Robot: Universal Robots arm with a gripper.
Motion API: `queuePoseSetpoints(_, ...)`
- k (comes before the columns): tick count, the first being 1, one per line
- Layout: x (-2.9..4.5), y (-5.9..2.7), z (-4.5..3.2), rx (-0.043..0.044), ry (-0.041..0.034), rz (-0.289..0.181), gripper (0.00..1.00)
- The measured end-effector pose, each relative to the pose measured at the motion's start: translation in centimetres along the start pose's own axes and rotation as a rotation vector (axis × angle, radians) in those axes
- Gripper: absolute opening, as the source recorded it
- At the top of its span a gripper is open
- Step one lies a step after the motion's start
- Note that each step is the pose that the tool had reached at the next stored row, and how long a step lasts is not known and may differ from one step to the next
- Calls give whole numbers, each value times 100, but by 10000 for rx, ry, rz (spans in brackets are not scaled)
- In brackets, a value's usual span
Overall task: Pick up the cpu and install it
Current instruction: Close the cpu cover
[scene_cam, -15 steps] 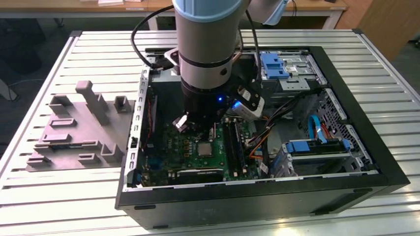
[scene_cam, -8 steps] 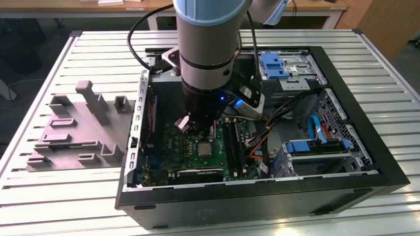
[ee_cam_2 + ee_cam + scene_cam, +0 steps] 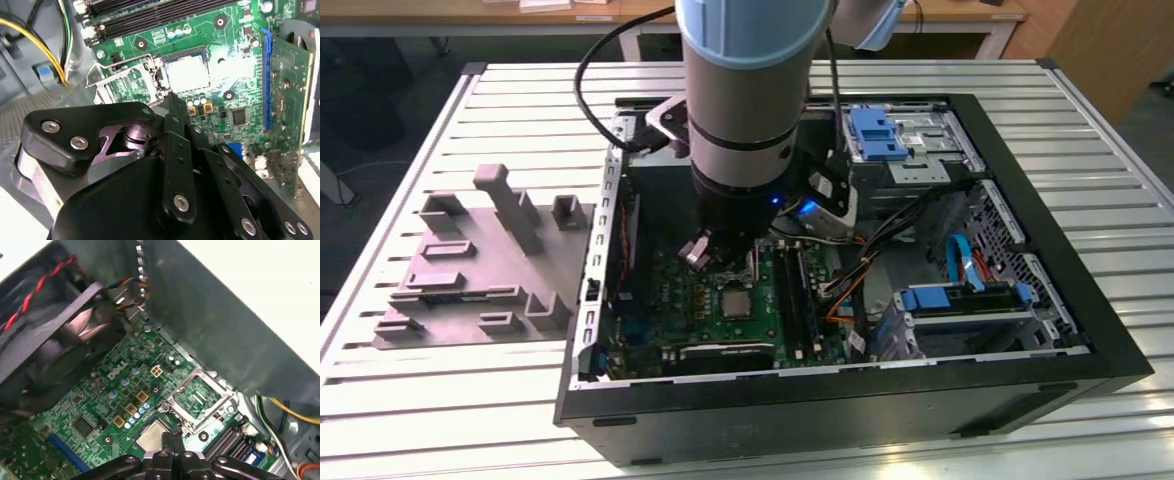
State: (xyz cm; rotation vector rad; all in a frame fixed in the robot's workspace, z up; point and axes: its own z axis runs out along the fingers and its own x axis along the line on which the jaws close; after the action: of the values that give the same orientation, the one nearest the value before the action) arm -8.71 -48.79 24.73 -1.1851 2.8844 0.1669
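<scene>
Cpu (image 3: 186,74) lies flat in its socket (image 3: 184,52) on the motherboard (image 3: 240,75), with the hinged frame (image 3: 120,80) swung open beside it. Tool (image 3: 170,436) is close over the cpu's edge, fingers pressed together, pinching nothing; cannot tell if they touch. All of this sits inside the open case (image 3: 854,410) on the table (image 3: 520,100).

Exterior view high, down onto computer case (image 3: 854,415); both wrist views close, sharing motherboard (image 3: 240,60) (image 3: 95,400)
</scene>
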Motion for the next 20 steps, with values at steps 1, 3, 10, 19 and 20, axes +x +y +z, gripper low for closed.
queuePoseSetpoints(1, 0, -1, 5, -11, 16, -180, 11)
queuePoseSetpoints(3, -1, -3, 13, -28, 46, -494, 11)
queuePoseSetpoints(10, -83, -27, 48, -18, 75, -615, 11)
queuePoseSetpoints(19, -213, -69, 91, -25, 84, -722, 11)
queuePoseSetpoints(20, -230, -74, 95, -25, 85, -729, 11)
